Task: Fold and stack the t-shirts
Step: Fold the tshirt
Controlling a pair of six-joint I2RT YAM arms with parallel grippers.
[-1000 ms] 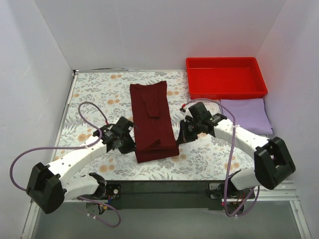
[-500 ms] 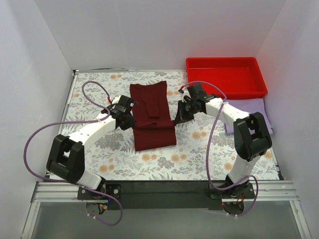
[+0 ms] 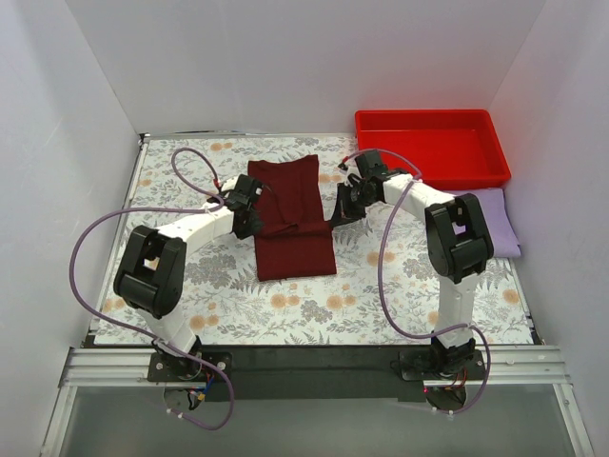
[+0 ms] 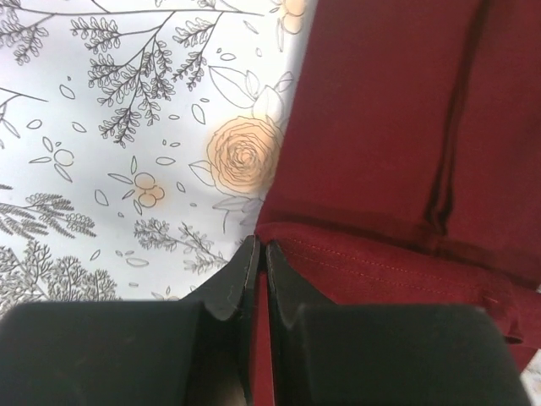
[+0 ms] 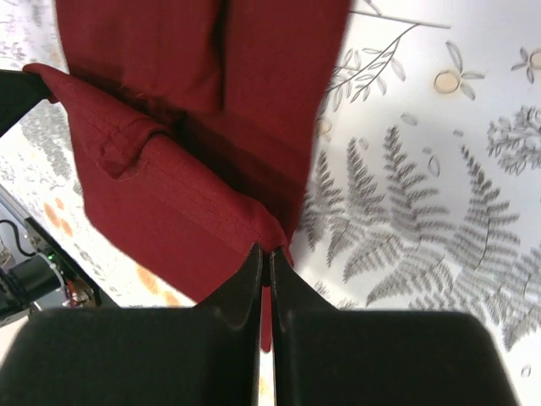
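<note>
The dark maroon t-shirt lies as a long folded strip in the middle of the floral table, its near end lifted and doubled back over the rest. My left gripper is shut on the left corner of that lifted hem. My right gripper is shut on the right corner. Both wrist views show maroon cloth pinched between the fingers. The pale lavender t-shirt lies folded at the right edge, partly behind the right arm.
A bright red plastic tray stands at the back right, just beyond the lavender shirt. White walls close in the table on the left, back and right. Purple cables loop from both arms over the cloth-covered table.
Both grippers have carried the near end of the maroon shirt away from the arm bases toward the back, folding it over itself. The strip now looks shorter.
</note>
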